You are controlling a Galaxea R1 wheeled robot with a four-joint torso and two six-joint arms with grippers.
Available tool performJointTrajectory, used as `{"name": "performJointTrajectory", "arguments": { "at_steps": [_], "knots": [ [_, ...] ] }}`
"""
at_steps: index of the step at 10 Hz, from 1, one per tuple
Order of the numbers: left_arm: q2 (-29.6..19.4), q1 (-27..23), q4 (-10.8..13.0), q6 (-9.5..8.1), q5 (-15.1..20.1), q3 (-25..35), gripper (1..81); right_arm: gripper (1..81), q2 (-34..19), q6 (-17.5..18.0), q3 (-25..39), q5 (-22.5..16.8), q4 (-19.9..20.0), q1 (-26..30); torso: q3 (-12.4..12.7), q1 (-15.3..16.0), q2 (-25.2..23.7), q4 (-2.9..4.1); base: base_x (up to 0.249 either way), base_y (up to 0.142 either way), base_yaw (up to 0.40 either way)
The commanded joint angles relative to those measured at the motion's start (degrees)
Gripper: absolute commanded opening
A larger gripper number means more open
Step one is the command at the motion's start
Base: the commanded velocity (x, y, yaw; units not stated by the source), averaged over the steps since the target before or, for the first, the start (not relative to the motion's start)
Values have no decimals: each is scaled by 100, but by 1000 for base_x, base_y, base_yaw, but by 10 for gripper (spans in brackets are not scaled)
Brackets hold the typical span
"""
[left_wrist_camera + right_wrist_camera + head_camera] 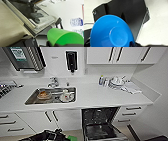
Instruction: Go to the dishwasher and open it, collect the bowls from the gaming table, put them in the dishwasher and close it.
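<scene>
since the right gripper (133,43) seems clamped on the bright blue round plastic bowl (111,32) and the brushed-steel dishwasher (100,122) gapes open under the white counter (100,97), loading's probably underway, needing a careful lowering onto the rack.

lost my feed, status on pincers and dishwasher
Dishwasher open, door down. Right pincer carries blue bowl. Left pincer carries green bowl. Nothing blocking the door.
</scene>
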Motion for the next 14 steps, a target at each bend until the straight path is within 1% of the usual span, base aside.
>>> {"name": "performJointTrajectory", "arguments": {
  "at_steps": [1,2,3,6,7,8,9,10,11,13,14],
  "knots": [
    [385,-1217,769,-752,342,16,10,10,-99,1,80,-421,15,109,-118,0,0,0,0,0,0],
    [544,-1391,1044,-983,394,16,10,10,-99,1,98,-421,15,118,-185,0,0,0,0,0,0],
    [712,-1541,1308,-1195,535,7,10,10,-99,1,124,-421,15,126,-307,0,0,0,0,0,0],
    [1107,-1919,1816,-1686,674,-2,10,10,-99,1,159,-421,15,161,-655,2,5,0,0,0,0],
    [1255,-2007,2052,-1826,815,-19,10,10,-99,1,176,-421,15,161,-465,2,7,0,0,0,0],
    [1415,-2166,2284,-1977,895,-72,10,10,-99,1,177,-421,15,161,-572,5,9,0,0,0,0],
    [1626,-2367,2539,-2232,887,-151,10,10,-99,1,186,-421,15,161,-607,7,11,0,0,0,0],
    [1792,-2586,2713,-2476,895,-169,10,10,-99,1,186,-421,15,161,-627,7,11,0,0,0,0],
    [1932,-2771,2871,-2669,904,-177,10,10,-90,1,186,-421,15,161,-618,9,13,0,0,0,0],
    [2329,-3044,3216,-2979,913,-353,10,10,-72,1,203,-412,15,161,-621,9,15,0,0,0,0],
    [2584,-3167,3286,-3014,913,-555,10,10,-63,1,203,-403,15,161,-621,9,15,0,0,0,0]
  ]
}}
